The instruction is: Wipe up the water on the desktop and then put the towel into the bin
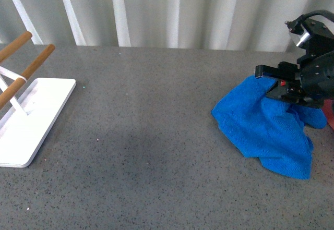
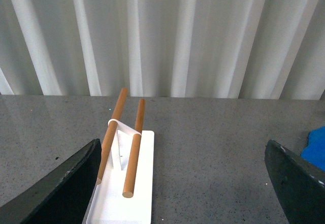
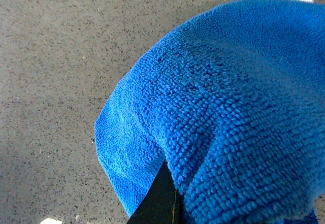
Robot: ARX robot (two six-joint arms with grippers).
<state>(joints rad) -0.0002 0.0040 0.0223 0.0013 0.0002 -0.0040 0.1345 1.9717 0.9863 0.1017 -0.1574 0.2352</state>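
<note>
The right gripper [image 1: 275, 80], low over the desktop [image 1: 146, 136], is clamped on a raised fold of the blue towel [image 1: 271, 128]; the rest of the cloth spreads out from the fingers and lies crumpled on the surface beneath and just in front of them; in the right wrist view the towel [image 3: 228, 107] bulges over one dark finger [image 3: 158, 199] and hides the other. Only a salmon-pink sliver of the bin [image 1: 330, 114] shows, just beside the gripper at the picture's edge. Well apart from this gripper, across the speckled grey top towards the robot's left, stands a white tray [image 1: 44, 102] carrying wooden rods [image 1: 28, 65]. The left gripper [image 2: 183, 144] holds nothing, its jaws spread wide; the tray [image 2: 144, 183] sits straight ahead of it, near its left finger, with two rods [image 2: 134, 148] sloping upward; a corner of the towel [image 2: 317, 148] peeks past its right finger. A white pleated curtain [image 1: 172, 11] backs the desk.
</note>
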